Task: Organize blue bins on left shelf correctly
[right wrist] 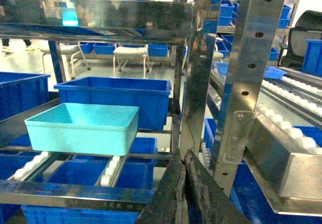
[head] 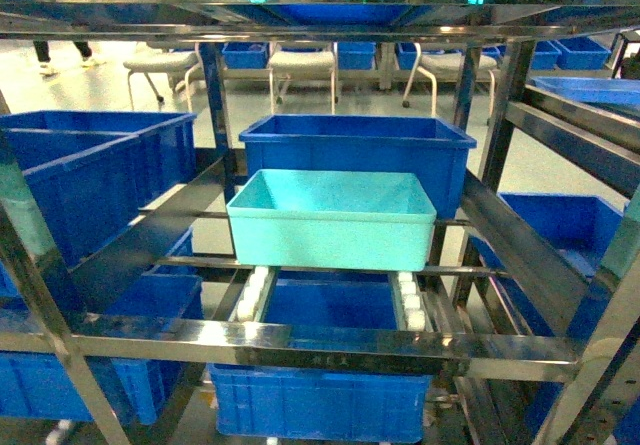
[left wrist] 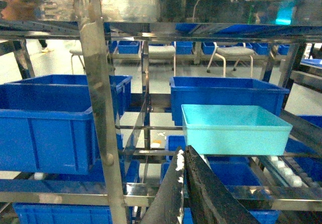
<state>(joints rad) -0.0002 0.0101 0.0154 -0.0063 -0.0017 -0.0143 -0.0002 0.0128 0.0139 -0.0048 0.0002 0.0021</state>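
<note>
Turquoise bin (head: 332,220): open-top, upright, sitting on the white roller tracks (head: 252,292) of the steel rack (head: 300,343), middle tier, centre bay. Its back wall is just in front of a dark blue bin (head: 358,145), perhaps touching; the view does not settle it. Nothing shows inside it.

Other dark blue bins: one large on the left of the rack (head: 95,180), one on the tier below the turquoise bin (head: 320,400), more at right (head: 560,225).

Left gripper (left wrist: 183,156): fingers pressed together, holding nothing, well short of the turquoise bin, in front of the rack's front bar.

Right gripper (right wrist: 184,158): fingers likewise clenched on nothing, beside an upright steel post (right wrist: 246,73), apart from the bin.

Background: white chairs (head: 300,65) on the floor behind the rack.
</note>
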